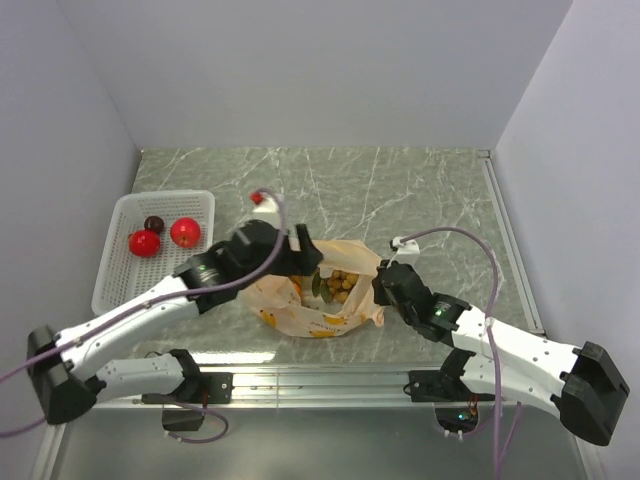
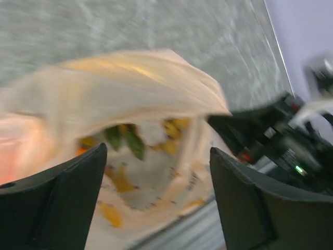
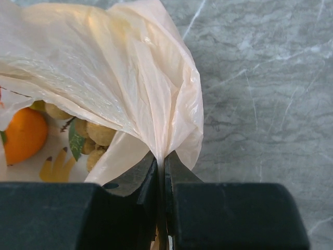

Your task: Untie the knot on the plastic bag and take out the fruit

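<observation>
Bag (image 1: 318, 312) open on the table (image 1: 420, 200), right gripper (image 3: 161, 159) pinching its rim, left gripper (image 2: 156, 156) spread above it.

Here's my view: one marble-patterned table, and on it, near the front edge between my two arms, one thin peach bag lying with its mouth gaping. Off to its left, well apart, one white basket (image 1: 118, 270) holds three fruits: a red fruit (image 1: 145, 242), a second red fruit (image 1: 185, 232) just beside it, and one dark maroon fruit (image 1: 153, 223) behind them. My right gripper has its jaws closed tight on a fold of the bag's rim, holding the film up. My left gripper stands wide apart over the mouth, gripping nothing. Inside the bag I count one tan cluster of little balls (image 3: 99, 133), one orange (image 3: 23, 135) and two green leaves (image 3: 75, 143).
</observation>
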